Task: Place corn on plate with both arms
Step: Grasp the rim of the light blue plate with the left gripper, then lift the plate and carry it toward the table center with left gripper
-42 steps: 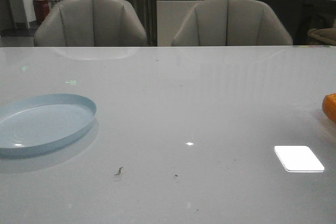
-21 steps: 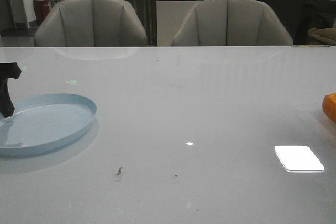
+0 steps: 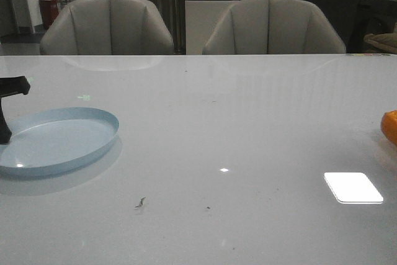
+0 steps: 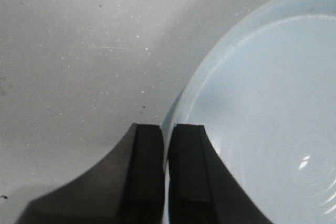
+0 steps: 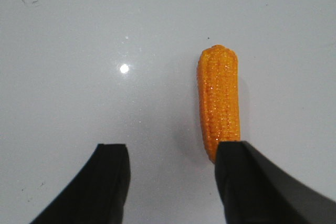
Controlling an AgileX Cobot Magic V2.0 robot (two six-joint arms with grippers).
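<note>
while left tool [image 4: 165, 177] clamps plate [image 3: 68, 138] rim, right tool [image 5: 170, 182] apart, seemingly beside corn [image 5: 218, 98]

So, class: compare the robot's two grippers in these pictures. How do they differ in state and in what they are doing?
The left gripper has its jaws shut on the rim of the plate; the right gripper has its jaws wide open, holding nothing. The left touches its object; the right hangs over the bare table with the corn lying beside one jaw, not between them. Both have dark jaws.
</note>
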